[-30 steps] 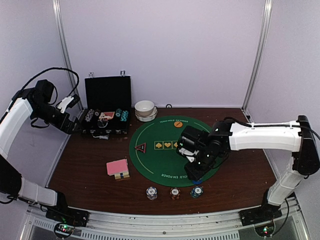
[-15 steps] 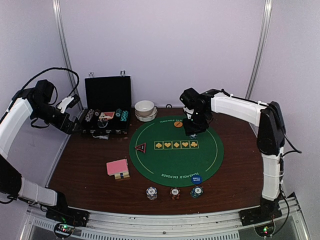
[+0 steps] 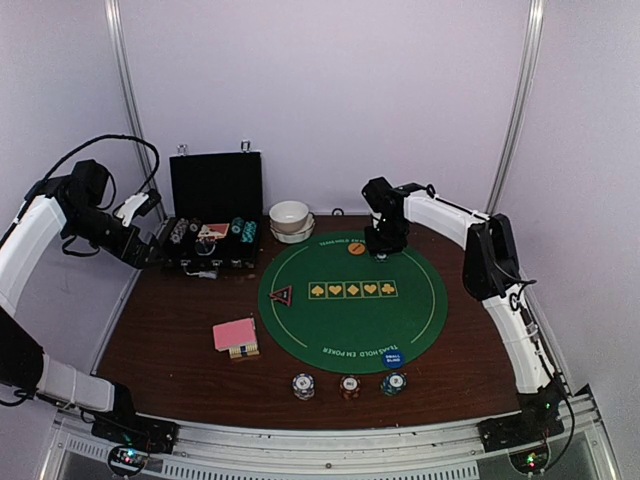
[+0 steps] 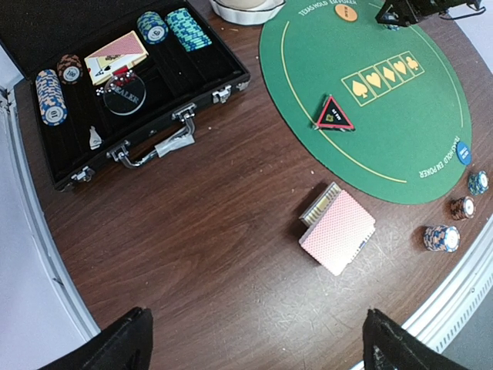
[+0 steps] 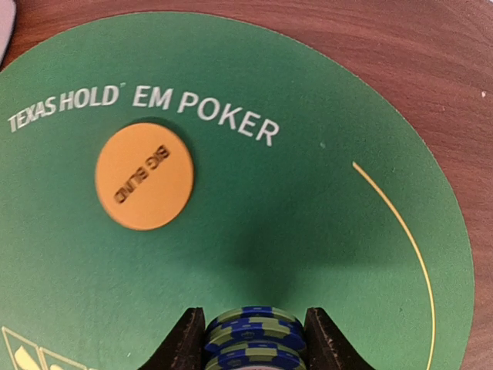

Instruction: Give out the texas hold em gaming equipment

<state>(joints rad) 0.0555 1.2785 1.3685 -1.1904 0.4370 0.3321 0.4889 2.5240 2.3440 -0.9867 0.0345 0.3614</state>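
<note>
My right gripper (image 5: 254,316) is shut on a short stack of blue-and-green poker chips (image 5: 254,343), low over the far part of the green poker mat (image 3: 350,320). The orange disc (image 5: 145,176) lies just to its left. In the top view the gripper (image 3: 385,242) sits beside that disc (image 3: 356,249). A red triangle (image 3: 281,295) and a blue disc (image 3: 392,358) lie on the mat. Pink-backed cards (image 3: 235,334) rest left of it. Three chip stacks (image 3: 349,386) line the near edge. My left gripper (image 4: 254,339) hangs open, high over bare wood.
An open black case (image 3: 212,243) at the back left holds more chip stacks, cards and a clear dealer button. Stacked white bowls (image 3: 291,220) stand behind the mat. Metal frame posts rise at the back corners.
The right arm has swung from the mat's near right side, by the blue disc, to the far edge beside the orange disc. The left arm has not moved.
</note>
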